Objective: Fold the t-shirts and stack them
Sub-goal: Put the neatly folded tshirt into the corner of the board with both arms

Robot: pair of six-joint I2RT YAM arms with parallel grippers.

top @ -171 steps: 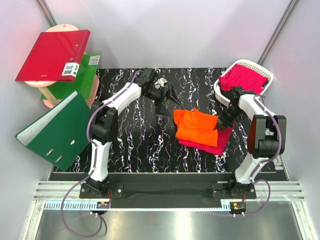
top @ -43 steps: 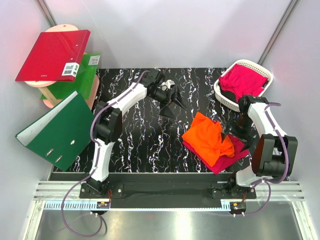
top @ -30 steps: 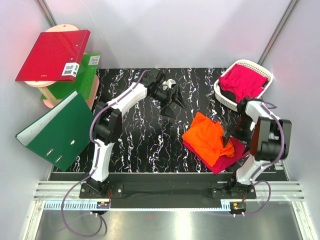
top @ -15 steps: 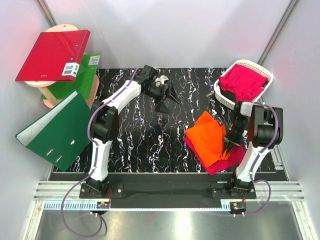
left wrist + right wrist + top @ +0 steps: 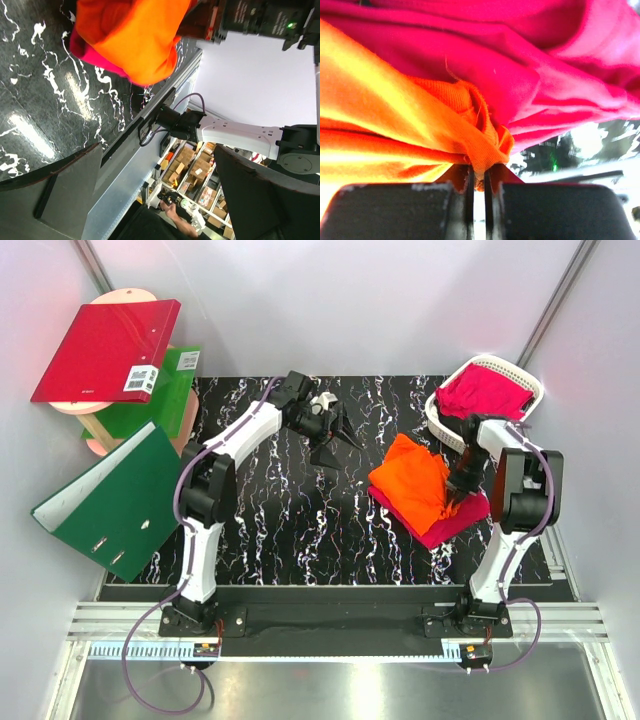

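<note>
Grip first: my right gripper [image 5: 477, 186] has just gone from wide open to all but closed. The wrist view shows a bunched hem of the orange t-shirt [image 5: 395, 125] pinched between its jaws. The magenta t-shirt [image 5: 545, 75] sits just behind that fold and looks free of the pinch. I read this as the end of a drag on the orange one, with only a thin bit of cloth caught, so it could slip.

In the overhead view the orange t-shirt [image 5: 410, 485] lies right of centre on the magenta t-shirt [image 5: 450, 525], which is on the black marbled tabletop [image 5: 280, 520]. A further pink t-shirt [image 5: 485, 390] is heaped in the white basket [image 5: 434, 412] at the upper right. It is unfolded, so plenty of the task remains.

My left gripper [image 5: 330, 437] hangs spread wide and empty above the tabletop at upper centre, well apart from the pile.

Against half a second ago, the two-shirt pile has shifted up the frame toward the basket, and the right arm has come with it. Against the oldest frame, the orange t-shirt is more bunched and sits further right. The left arm has barely moved.
</note>
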